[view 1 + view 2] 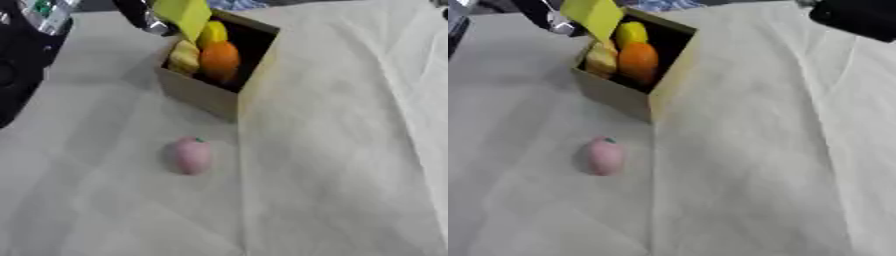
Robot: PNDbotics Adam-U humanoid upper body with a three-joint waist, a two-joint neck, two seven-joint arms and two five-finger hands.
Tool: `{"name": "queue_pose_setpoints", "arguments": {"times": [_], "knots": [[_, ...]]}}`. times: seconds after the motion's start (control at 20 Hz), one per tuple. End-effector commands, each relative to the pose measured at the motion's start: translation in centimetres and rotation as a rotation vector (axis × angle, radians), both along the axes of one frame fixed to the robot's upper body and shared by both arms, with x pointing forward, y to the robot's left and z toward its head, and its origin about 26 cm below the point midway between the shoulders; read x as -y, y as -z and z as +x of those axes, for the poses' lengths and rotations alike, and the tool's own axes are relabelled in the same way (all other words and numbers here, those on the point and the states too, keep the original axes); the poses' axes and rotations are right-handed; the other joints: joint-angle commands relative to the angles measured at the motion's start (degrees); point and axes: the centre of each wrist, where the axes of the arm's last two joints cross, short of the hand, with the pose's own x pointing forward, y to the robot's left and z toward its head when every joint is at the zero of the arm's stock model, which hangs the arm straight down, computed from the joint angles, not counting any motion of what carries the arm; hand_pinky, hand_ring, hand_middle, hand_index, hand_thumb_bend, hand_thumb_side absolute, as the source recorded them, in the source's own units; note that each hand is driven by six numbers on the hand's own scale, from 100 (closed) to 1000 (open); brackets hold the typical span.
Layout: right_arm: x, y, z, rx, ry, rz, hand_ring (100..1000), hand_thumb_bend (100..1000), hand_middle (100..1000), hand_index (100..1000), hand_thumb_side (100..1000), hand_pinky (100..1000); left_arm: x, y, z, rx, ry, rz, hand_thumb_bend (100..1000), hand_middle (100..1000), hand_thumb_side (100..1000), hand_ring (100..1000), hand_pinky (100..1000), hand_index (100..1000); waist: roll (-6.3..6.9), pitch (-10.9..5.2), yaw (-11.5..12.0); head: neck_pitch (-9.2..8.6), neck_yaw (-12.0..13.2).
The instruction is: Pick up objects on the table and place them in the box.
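A cardboard box [203, 95] stands at the back centre of the table, with a yellow block held over its far left. Inside lie an orange fruit [219, 60], a yellow fruit [213, 32] and a pale yellow piece [184, 56]. A pink fruit with a small green tip [191, 155] lies on the cloth in front of the box, apart from it. My left hand [143, 17] shows as a black and silver shape just left of the block, blurred. My right hand [859, 17] is a dark shape at the top right corner, far from the box.
My left arm [22, 60] fills the upper left edge. A creased white cloth [332, 165] covers the table. Open cloth lies in front of and to the right of the box.
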Motion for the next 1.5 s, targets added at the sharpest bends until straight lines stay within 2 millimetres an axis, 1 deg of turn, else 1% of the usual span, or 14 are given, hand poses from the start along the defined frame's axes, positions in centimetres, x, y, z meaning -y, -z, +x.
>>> {"name": "queue_pose_setpoints", "arguments": {"times": [0.05, 0.3, 0.4, 0.45, 0.5, 0.55, 0.6, 0.65, 0.75, 0.85, 1.05, 1.2, 1.3, 1.5], "knots": [[-0.1, -0.9, -0.5, 0.031, -0.013, -0.007, 677, 100, 638, 773, 520, 896, 0.3, -0.4, 0.6, 0.015, -0.015, -0.014, 228, 589, 154, 662, 772, 676, -0.12, -1.06, -0.26, -0.77, 0.48], [-0.2, -1.0, -0.5, 0.034, -0.021, -0.002, 678, 100, 638, 774, 522, 897, 0.6, 1.6, 1.8, -0.042, -0.034, 0.001, 276, 601, 157, 673, 777, 689, -0.13, -0.85, -0.66, -0.90, 0.78], [-0.3, -1.0, -0.5, 0.033, -0.023, -0.001, 677, 100, 638, 773, 523, 897, 0.6, 2.2, 2.1, -0.058, -0.045, 0.017, 352, 632, 198, 700, 791, 724, -0.15, -0.80, -0.73, -0.90, 0.85], [-0.3, -1.0, -0.4, 0.032, -0.025, -0.001, 677, 100, 638, 773, 523, 897, 0.6, 2.3, 2.2, -0.063, -0.051, 0.026, 414, 697, 252, 745, 810, 769, -0.16, -0.78, -0.75, -0.88, 0.90], [-0.3, -1.0, -0.4, 0.032, -0.026, 0.000, 677, 100, 638, 773, 523, 896, 0.6, 2.5, 2.3, -0.067, -0.056, 0.036, 503, 785, 306, 805, 837, 842, -0.17, -0.79, -0.77, -0.84, 0.94], [-0.3, -1.0, -0.4, 0.031, -0.027, 0.001, 677, 100, 638, 773, 520, 896, 0.6, 2.6, 2.4, -0.066, -0.061, 0.047, 536, 821, 345, 834, 856, 873, -0.18, -0.79, -0.78, -0.81, 0.96], [-0.3, -0.9, -0.4, 0.030, -0.028, 0.001, 676, 100, 638, 773, 523, 897, 0.6, 2.5, 2.4, -0.060, -0.064, 0.059, 609, 831, 375, 840, 860, 888, -0.18, -0.81, -0.77, -0.78, 0.96], [-0.3, -0.9, -0.4, 0.029, -0.029, 0.002, 676, 100, 638, 773, 523, 896, 0.6, 2.5, 2.4, -0.050, -0.067, 0.068, 647, 838, 400, 846, 864, 901, -0.19, -0.84, -0.75, -0.73, 0.97], [-0.3, -0.9, -0.4, 0.026, -0.030, 0.003, 676, 100, 638, 773, 524, 897, 0.6, 2.3, 2.3, -0.028, -0.075, 0.078, 676, 841, 420, 847, 865, 907, -0.19, -0.90, -0.69, -0.63, 0.95], [-0.3, -0.8, -0.4, 0.021, -0.029, 0.004, 676, 100, 638, 772, 524, 897, 0.5, 1.8, 2.0, 0.003, -0.073, 0.068, 678, 833, 418, 841, 861, 903, -0.19, -1.08, -0.51, -0.44, 0.80], [-0.2, -0.6, -0.4, 0.012, -0.027, 0.008, 675, 100, 638, 772, 525, 897, 0.6, 0.0, 0.7, 0.076, -0.031, 0.019, 629, 797, 396, 814, 849, 879, -0.15, -1.63, 0.11, 0.15, 0.31], [-0.1, -0.5, -0.4, 0.010, -0.022, 0.008, 676, 100, 639, 772, 525, 896, 0.3, -1.0, -0.7, 0.110, 0.016, 0.000, 602, 739, 352, 772, 825, 840, -0.05, -2.07, 0.73, 0.63, -0.53], [-0.1, -0.4, -0.4, 0.010, -0.018, 0.008, 676, 100, 639, 771, 525, 896, 0.1, -0.9, -1.7, 0.104, 0.053, 0.010, 596, 727, 354, 762, 818, 831, 0.02, -2.27, 1.13, 0.85, -1.08], [0.0, -0.4, -0.4, 0.013, -0.016, 0.007, 677, 100, 640, 771, 524, 896, 0.1, 0.2, -4.5, 0.037, 0.126, 0.068, 604, 725, 388, 759, 812, 829, -0.01, -2.46, 1.61, 0.95, -1.86]]}}
